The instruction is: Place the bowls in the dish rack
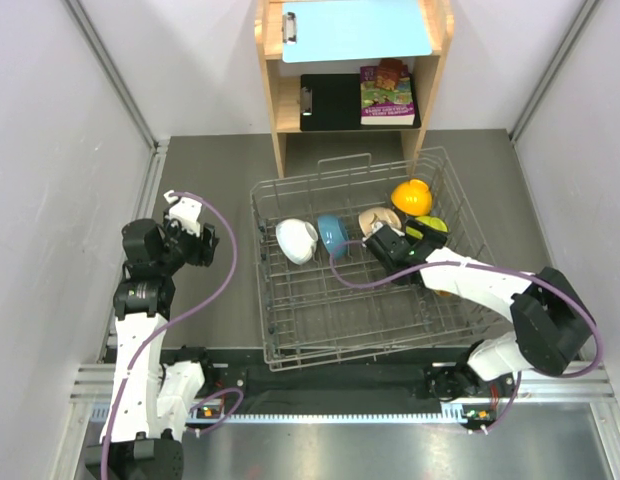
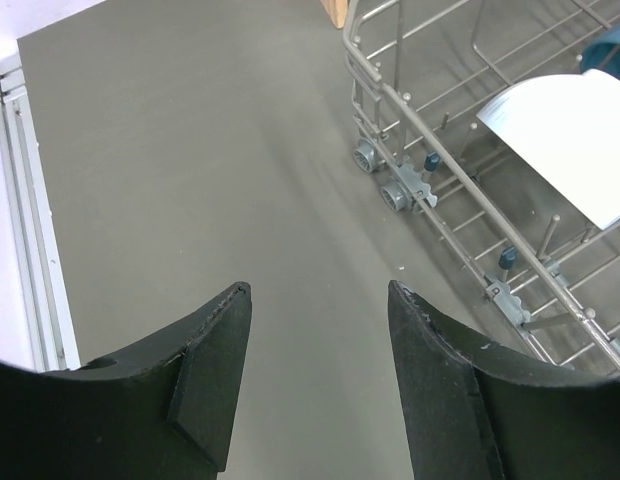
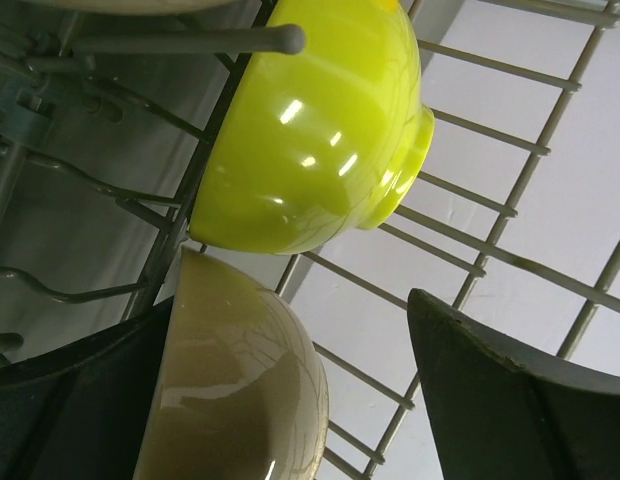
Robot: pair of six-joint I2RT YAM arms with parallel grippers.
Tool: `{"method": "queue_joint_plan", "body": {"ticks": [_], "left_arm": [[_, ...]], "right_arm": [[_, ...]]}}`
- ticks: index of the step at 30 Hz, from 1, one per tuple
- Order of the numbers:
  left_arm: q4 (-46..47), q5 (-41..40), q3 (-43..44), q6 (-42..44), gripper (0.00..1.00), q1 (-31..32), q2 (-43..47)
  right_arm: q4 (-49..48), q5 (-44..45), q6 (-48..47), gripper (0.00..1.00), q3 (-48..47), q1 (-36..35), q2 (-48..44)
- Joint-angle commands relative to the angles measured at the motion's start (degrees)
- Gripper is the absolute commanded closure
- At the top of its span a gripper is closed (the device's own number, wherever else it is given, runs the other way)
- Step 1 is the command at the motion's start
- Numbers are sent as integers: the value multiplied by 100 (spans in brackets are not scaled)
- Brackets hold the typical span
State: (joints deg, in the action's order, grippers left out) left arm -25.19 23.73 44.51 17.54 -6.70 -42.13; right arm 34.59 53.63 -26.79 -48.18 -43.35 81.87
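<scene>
Checking the dish rack [image 1: 300, 300] first: bowls [image 1: 332, 235] stand inside it, the lime green bowl [image 3: 310, 130] among them. Right gripper [image 1: 383, 243], inside the rack, gapes wide; a beige bowl [image 3: 230, 400] leans on one finger, unclamped. Left gripper [image 2: 315, 300], outside the rack's left wall, open and empty. I judge a release in hand; next, lift clear without nudging neighbours.
</scene>
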Motion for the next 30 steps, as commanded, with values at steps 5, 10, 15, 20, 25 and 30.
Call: {"method": "queue_joint_plan", "body": {"ticks": [5,10,15,20,25,30], "left_arm": [[-153,150,304,48,38,-42,64],[-206,167,391,48,38,-42,56],[-241,185,453,48,38,-42,47],[-258,203,488,39,38,-51,38],[-276,229,497,4,38,-42,38],[-267,255,488,-14,38,-42,47]], "right_arm": [[39,-1854,788,11,-191,37,-144],[39,-2119,868,10,-227,90,-285],[4,-2453,1000,9,-191,143,-434],[-75,-2734,1114,8,-226,204,-645],[-49,-2849,1140,8,-367,231,-777],[30,-2796,1070,8,-508,231,-830]]}}
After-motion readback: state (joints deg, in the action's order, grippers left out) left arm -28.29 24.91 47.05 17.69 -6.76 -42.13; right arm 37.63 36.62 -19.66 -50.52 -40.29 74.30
